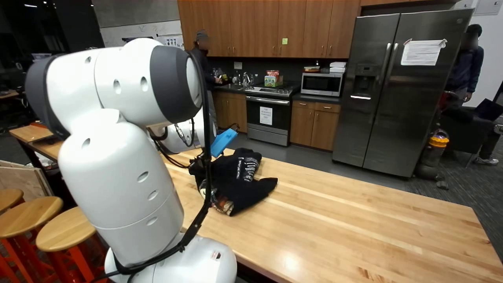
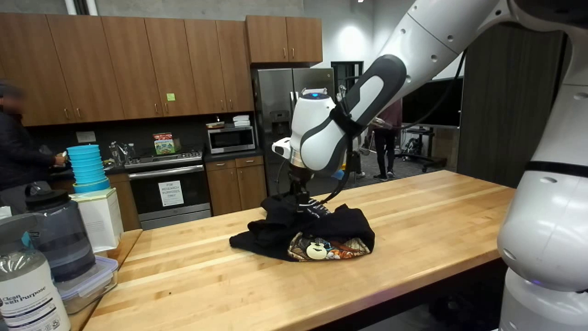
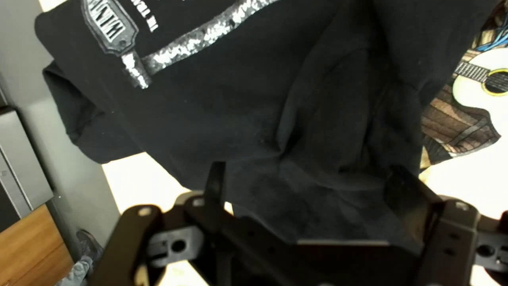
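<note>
In an exterior view, one black sweatshirt lies crumpled on the wooden table, a guitar print at its six o'clock edge. The tool above, jaws spread fully, grips nothing. Around nine o'clock from the sweatshirt are one tinted water bottle, one "Clean with Purpose" bottle, one lidded container with unclear contents, and one stack of blue cups on a white box. One refrigerator stands at twelve.
</note>
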You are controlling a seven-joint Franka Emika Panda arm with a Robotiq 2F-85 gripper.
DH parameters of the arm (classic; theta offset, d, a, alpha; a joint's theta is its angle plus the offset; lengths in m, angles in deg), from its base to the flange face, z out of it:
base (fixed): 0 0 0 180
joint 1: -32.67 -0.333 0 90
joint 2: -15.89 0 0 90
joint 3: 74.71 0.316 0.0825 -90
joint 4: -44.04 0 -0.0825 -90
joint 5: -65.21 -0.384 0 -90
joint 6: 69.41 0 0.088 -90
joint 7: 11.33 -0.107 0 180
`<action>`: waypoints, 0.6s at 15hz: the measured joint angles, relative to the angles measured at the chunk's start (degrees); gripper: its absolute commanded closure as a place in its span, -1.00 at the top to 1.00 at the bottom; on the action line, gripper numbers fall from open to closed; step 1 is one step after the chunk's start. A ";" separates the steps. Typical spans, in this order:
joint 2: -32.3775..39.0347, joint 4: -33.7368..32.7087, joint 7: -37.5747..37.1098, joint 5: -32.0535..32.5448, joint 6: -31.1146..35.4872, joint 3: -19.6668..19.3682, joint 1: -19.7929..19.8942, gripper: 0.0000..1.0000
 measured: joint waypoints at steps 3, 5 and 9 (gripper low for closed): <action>0.78 -0.37 0.14 -1.84 -4.69 -0.03 -0.11 1.00; 2.38 -1.65 0.35 -3.43 -8.79 0.01 -0.26 1.00; 7.63 -6.40 0.16 -3.57 -16.55 0.36 -0.20 1.00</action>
